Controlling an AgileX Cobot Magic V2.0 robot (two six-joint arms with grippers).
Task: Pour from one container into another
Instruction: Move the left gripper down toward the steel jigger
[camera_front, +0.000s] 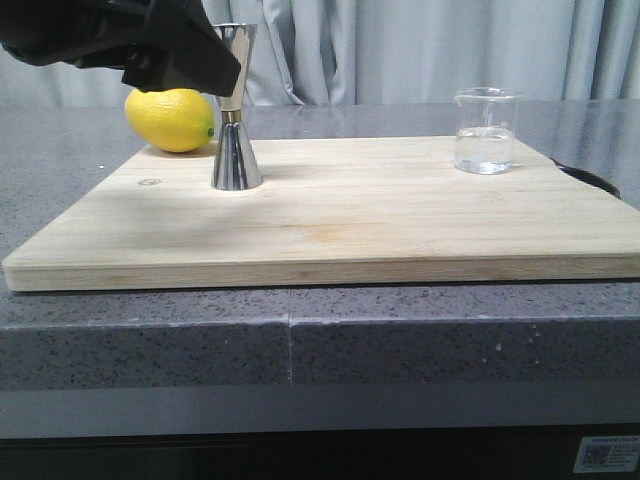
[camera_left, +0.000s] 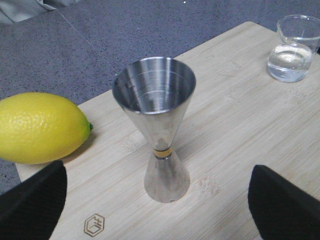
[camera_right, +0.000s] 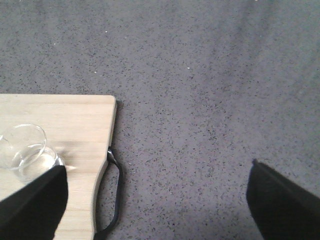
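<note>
The steel hourglass jigger (camera_front: 236, 120) with a gold band at its waist stands upright on the left part of the wooden board (camera_front: 380, 225). My left gripper (camera_front: 205, 62) hovers above and just left of it. In the left wrist view the jigger (camera_left: 157, 115) stands between the wide-apart black fingers of the open left gripper (camera_left: 157, 215), and its cup looks empty. The clear glass beaker (camera_front: 486, 132) stands at the board's far right with clear liquid in its bottom. My right gripper (camera_right: 157, 210) is open over the bare counter, with the beaker (camera_right: 25, 150) beside one finger (camera_right: 30, 205).
A yellow lemon (camera_front: 172, 120) lies at the board's back left corner, close behind the jigger. A black strap loop (camera_right: 116, 195) hangs off the board's right end. Grey speckled counter (camera_right: 210, 100) surrounds the board, and curtains hang behind.
</note>
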